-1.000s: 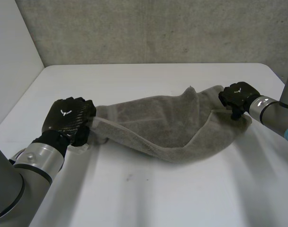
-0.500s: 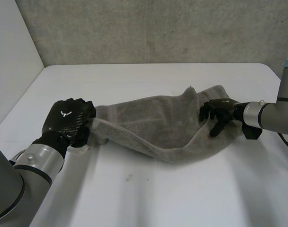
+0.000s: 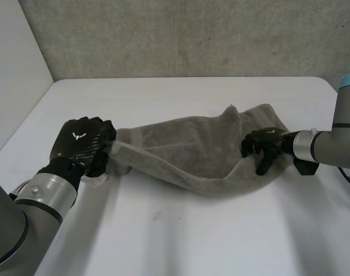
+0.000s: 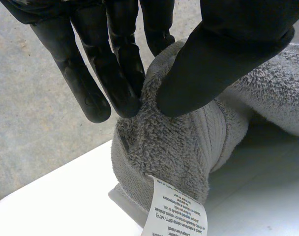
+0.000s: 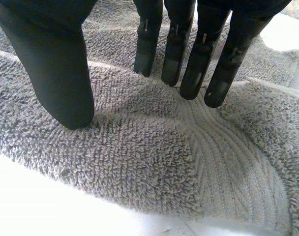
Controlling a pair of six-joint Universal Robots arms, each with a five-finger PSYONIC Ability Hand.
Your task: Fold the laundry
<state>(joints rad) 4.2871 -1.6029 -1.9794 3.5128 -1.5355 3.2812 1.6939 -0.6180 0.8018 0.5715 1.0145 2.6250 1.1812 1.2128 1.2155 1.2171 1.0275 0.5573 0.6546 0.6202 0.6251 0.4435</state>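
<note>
A grey towel (image 3: 186,152) lies bunched and loosely doubled across the middle of the white table (image 3: 181,230). My left hand (image 3: 83,145) is shut on the towel's left end, pinching the cloth (image 4: 174,147) between thumb (image 4: 223,59) and fingers (image 4: 117,73); a white care label (image 4: 176,211) hangs below the pinch. My right hand (image 3: 262,145) hovers over the towel's right part, open. Its straight fingers (image 5: 194,54) and thumb (image 5: 56,64) are spread just above the pile (image 5: 154,147), holding nothing.
A grey concrete wall (image 3: 192,34) runs behind the table. A pale wall (image 3: 14,69) stands at the left. Bare white tabletop lies in front of the towel.
My right hand has come off the towel's right corner, moved left and lower, and spread its fingers over the cloth. The left hand keeps its pinch in place.
</note>
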